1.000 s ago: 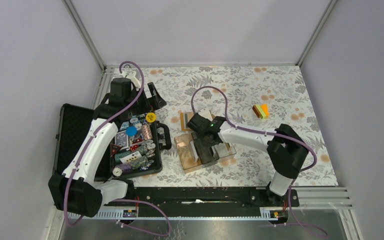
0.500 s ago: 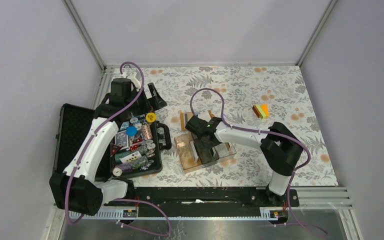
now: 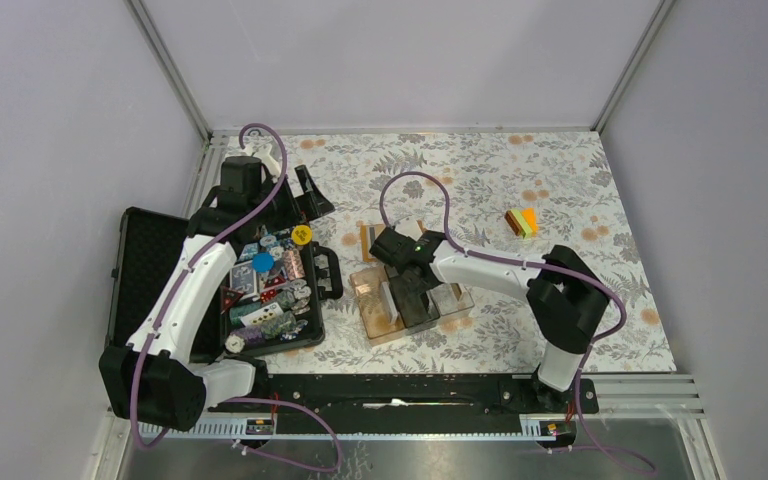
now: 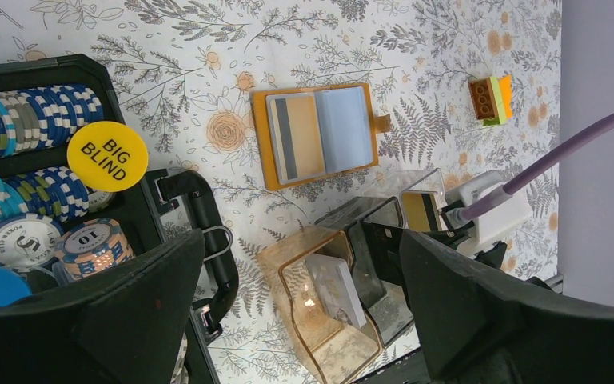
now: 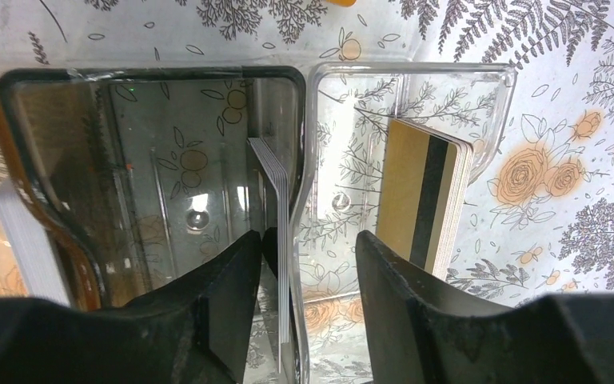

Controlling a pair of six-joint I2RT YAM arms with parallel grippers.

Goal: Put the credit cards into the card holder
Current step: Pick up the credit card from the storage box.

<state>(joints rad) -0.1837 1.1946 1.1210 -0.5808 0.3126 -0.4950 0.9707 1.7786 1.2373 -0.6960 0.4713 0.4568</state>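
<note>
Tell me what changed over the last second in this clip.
The right arm swung its elbow slightly left, and the right hand narrowed around the stack of cards standing in the divided tray's dark compartment. A gap still shows, so nothing is gripped yet. The left hand stayed wide open by the black case, and the open card holder has not moved.

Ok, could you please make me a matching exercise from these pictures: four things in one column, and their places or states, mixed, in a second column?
Things
1. card holder
2. yellow BIG BLIND chip
3. gold striped cards
4. toy bricks

Places or states
A. inside the black case
B. standing in the clear compartment of the tray
C. on the cloth, apart, to the right of the tray
D. lying open, just beyond the tray

Pairs: 1-D, 2-A, 3-B, 4-C
</note>
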